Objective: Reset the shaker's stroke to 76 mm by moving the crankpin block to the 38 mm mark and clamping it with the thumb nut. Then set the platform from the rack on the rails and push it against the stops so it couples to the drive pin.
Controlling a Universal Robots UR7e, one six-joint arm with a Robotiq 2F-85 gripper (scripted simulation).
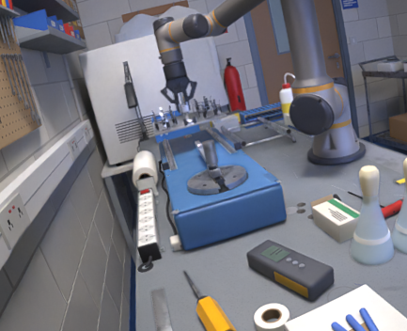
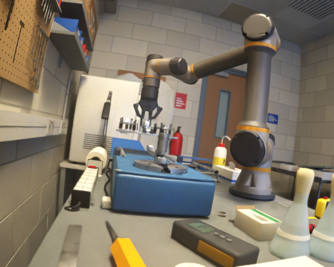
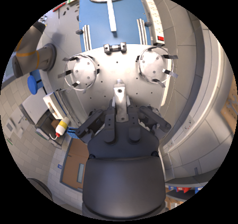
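The shaker platform point(image 3: 117, 73) is a pale metal plate with two round flask clamps. It hangs level in the air above the far end of the blue shaker base point(image 1: 217, 188), over the rails point(image 3: 86, 36). An upright handle point(image 3: 119, 95) rises from the plate's middle. On the base's near part sits the grey crank disc point(image 1: 217, 179) with the crankpin block and its tall thumb nut point(image 2: 161, 143). A connecting bar point(image 3: 111, 12) runs from the disc toward the rails. My gripper point(image 1: 184, 107) is above the plate point(image 2: 145, 126) and is closed on the handle.
The white cabinet point(image 1: 118, 94) stands just behind the platform. A power strip point(image 1: 147, 223) lies along the base's left side. The arm's own base point(image 1: 330, 122) stands to the right. A grey meter point(image 1: 290, 269), a screwdriver point(image 1: 207, 305) and two flasks point(image 1: 372, 221) occupy the near bench.
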